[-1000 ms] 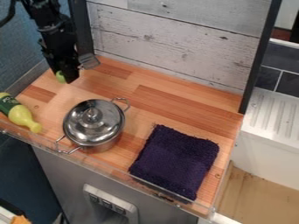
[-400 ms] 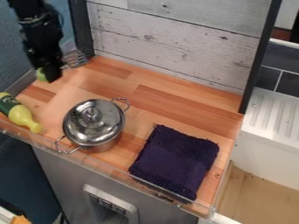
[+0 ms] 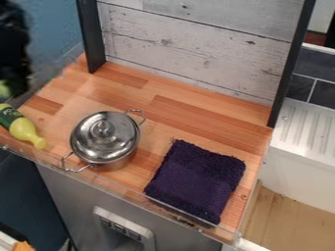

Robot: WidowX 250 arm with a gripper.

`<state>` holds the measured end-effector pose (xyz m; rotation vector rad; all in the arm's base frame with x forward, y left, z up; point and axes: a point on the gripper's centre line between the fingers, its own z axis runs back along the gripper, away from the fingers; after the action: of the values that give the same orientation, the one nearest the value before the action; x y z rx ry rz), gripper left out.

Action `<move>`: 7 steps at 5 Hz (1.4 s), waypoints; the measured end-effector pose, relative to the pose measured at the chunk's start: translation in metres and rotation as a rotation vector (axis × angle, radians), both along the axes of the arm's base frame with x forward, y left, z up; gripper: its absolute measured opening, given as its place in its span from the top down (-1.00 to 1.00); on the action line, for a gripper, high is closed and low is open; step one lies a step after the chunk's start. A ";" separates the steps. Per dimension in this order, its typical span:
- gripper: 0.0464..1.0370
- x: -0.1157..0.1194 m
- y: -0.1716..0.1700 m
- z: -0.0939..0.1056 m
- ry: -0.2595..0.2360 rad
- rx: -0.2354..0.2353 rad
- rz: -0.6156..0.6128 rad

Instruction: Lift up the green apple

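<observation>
Green apple [image 3: 5, 89] held by the black gripper [image 3: 19, 87] at the left edge.
The fingers are closed on it; their exact spread cannot be told.

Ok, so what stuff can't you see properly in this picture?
- Camera view: most of the green apple, cut off by the left edge and hidden by the dark tool.
- Camera view: the bottle's bottom end, cut off by the left edge.
- Camera view: what's inside the pot, if anything, hidden by its lid.
- Camera view: the counter under the purple cloth, hidden by the cloth.
</observation>
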<state>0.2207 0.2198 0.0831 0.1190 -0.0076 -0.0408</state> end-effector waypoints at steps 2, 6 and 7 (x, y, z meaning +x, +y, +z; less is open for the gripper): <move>0.24 -0.049 0.037 -0.012 0.166 -0.012 0.201; 0.24 -0.096 0.030 -0.036 0.369 0.055 0.156; 0.24 -0.087 0.022 -0.043 0.358 0.030 0.134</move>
<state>0.1342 0.2418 0.0398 0.1404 0.3589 0.0722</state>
